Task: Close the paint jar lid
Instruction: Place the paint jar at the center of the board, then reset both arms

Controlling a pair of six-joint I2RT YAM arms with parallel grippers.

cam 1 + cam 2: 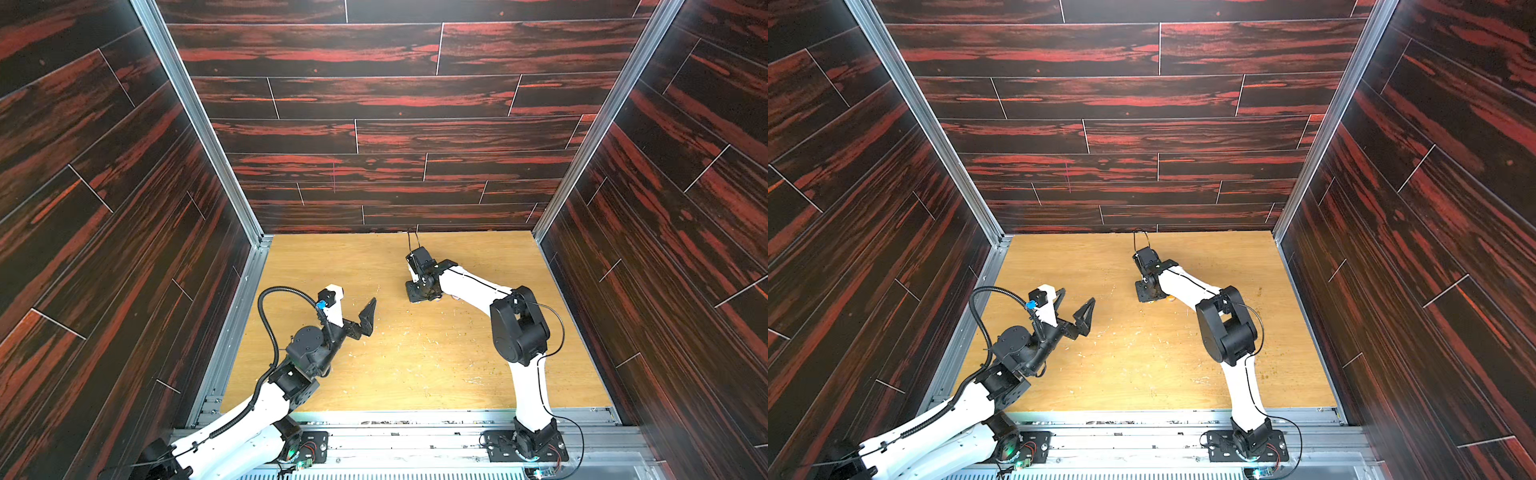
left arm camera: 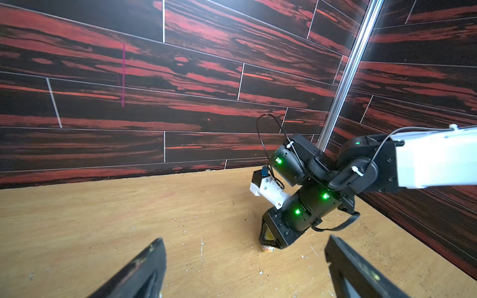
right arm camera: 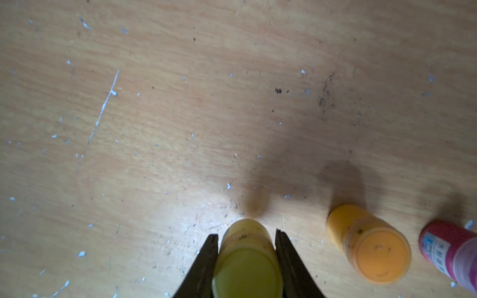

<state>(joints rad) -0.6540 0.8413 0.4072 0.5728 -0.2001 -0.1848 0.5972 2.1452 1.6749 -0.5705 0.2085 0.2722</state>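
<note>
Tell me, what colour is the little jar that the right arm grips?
The jar is yellow, lid included; the right wrist view shows it best.

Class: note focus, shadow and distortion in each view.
Right wrist view: the yellow jar in the right gripper is out of focus; soft shadows trail it and the orange jar across the table. Left wrist view: the left gripper's fingers blur at the edge. Both top views: sharp, walls splayed outward.

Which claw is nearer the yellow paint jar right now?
Right. The right claw grips the yellow paint jar on both sides; the left claw hangs open, well apart from it, toward the robot's left.
</note>
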